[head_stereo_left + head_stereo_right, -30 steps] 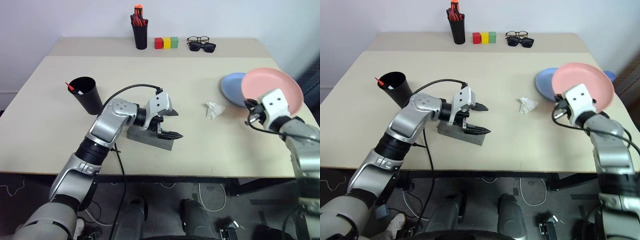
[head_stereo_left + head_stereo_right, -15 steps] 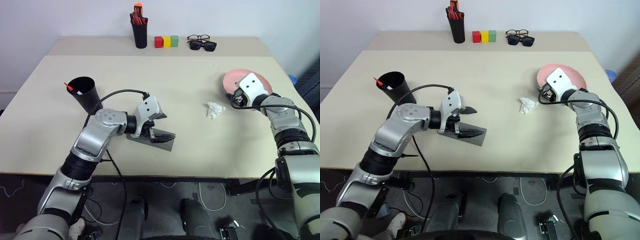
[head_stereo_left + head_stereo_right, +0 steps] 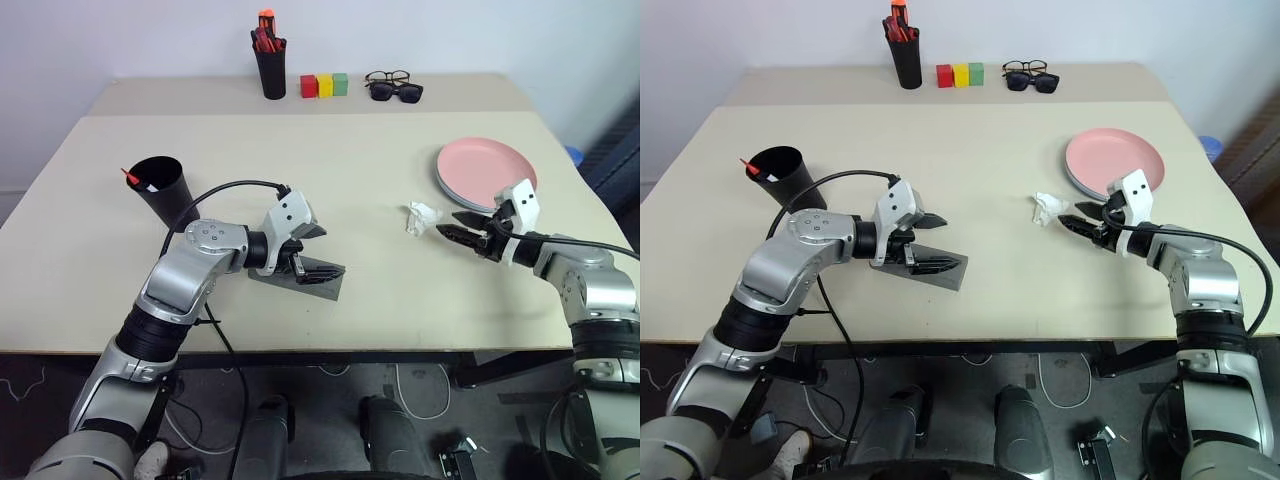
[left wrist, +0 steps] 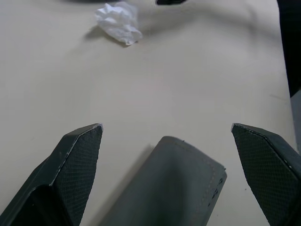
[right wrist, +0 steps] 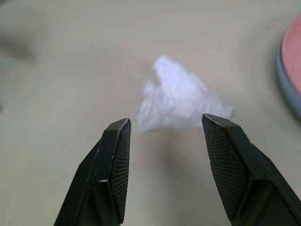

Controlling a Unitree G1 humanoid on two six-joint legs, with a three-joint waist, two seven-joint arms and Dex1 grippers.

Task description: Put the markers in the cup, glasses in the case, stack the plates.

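Plates [image 3: 487, 172] sit stacked at the right of the head views, the salmon one on top with a blue rim [image 5: 288, 89] peeking out beneath in the right wrist view. Just below-left of them, the right gripper [image 3: 459, 234] points at a crumpled paper wad [image 3: 421, 217], fingers apart and empty. Left of centre, the left gripper [image 3: 318, 251] is spread wide over the grey case [image 3: 300, 283], not clamping it; the left wrist view shows the case's closed end [image 4: 181, 188] between the fingers. The cup [image 3: 162, 188], at the left, holds a red marker [image 3: 131, 176].
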